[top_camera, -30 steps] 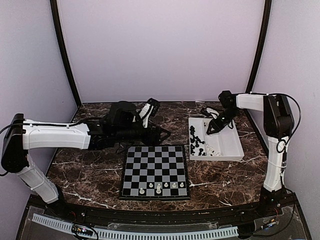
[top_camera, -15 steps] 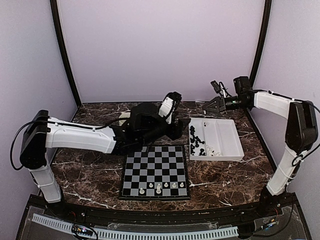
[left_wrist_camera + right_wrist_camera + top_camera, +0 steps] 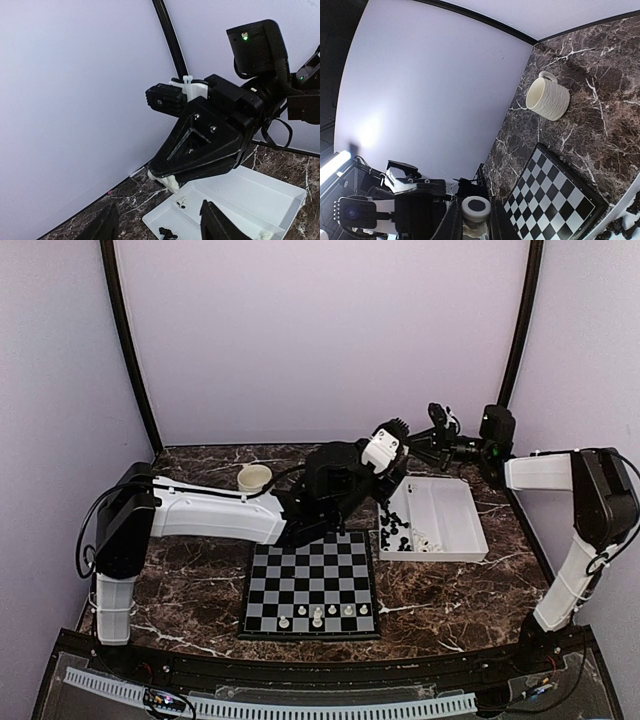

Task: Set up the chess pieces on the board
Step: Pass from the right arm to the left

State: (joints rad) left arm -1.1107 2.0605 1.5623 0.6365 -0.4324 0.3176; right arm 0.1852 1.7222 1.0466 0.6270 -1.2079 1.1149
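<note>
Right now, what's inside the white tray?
Black pieces are heaped in the tray's left compartment, with a few white pieces beside them near the front edge. The left arm covers the far left corner, so anything there is hidden.

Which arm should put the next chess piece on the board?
Left. The right gripper already pinches a white piece above the tray; the left gripper is open and empty, ready to take it.
</note>
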